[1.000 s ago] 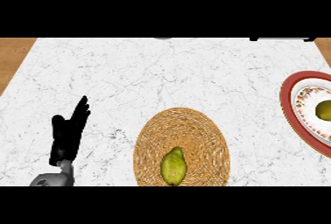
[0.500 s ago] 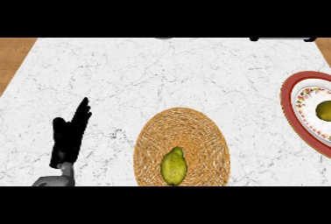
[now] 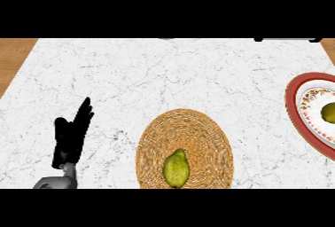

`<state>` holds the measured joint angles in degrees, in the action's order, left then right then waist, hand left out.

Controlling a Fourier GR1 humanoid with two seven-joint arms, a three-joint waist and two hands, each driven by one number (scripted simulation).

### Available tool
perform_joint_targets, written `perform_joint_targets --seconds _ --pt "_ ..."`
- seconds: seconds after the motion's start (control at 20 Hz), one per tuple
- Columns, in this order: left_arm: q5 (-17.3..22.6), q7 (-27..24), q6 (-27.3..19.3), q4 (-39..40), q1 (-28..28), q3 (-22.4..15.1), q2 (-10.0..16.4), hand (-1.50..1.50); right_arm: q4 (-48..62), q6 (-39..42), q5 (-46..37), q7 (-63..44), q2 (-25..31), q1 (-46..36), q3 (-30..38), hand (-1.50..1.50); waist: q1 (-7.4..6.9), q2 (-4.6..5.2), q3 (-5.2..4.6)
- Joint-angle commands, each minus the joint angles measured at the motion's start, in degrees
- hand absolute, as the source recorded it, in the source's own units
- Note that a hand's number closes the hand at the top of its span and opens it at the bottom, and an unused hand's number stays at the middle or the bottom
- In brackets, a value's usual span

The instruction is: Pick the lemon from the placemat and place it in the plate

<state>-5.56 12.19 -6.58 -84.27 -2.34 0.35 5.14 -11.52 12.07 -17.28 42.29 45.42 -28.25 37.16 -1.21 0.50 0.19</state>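
Note:
A yellow-green lemon lies on the near part of a round woven placemat at the lower middle of the counter. At the right edge stands a plate with a red rim and a patterned white inside; a small yellow-green fruit rests in it, partly cut off by the view's edge. My left hand rests at the lower left, open with straight fingers pointing up, well to the left of the placemat and touching nothing. My right hand does not show.
The counter's top is white marble. Brown wood shows beyond its left edge. Dark shapes sit along the far edge.

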Motion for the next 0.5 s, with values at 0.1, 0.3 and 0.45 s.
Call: perform_joint_targets --seconds 0.1,0.3,0.45 --pt "-0.55 0.65 0.27 -2.04 2.29 -1.13 -0.37 0.00 1.94 1.63 0.69 0.19 3.77 2.10 0.25 -1.50 -0.19 0.02 0.07" --pt "1.43 1.19 2.34 -0.37 -1.20 1.25 1.58 0.00 2.29 -0.84 1.05 0.34 3.36 1.63 0.49 -1.50 -0.34 0.14 0.11" --pt "-0.97 -1.56 0.39 -1.31 3.20 -1.46 -0.83 0.00 2.82 -1.76 1.54 1.60 3.74 3.59 0.95 -1.50 -0.56 0.17 0.16"
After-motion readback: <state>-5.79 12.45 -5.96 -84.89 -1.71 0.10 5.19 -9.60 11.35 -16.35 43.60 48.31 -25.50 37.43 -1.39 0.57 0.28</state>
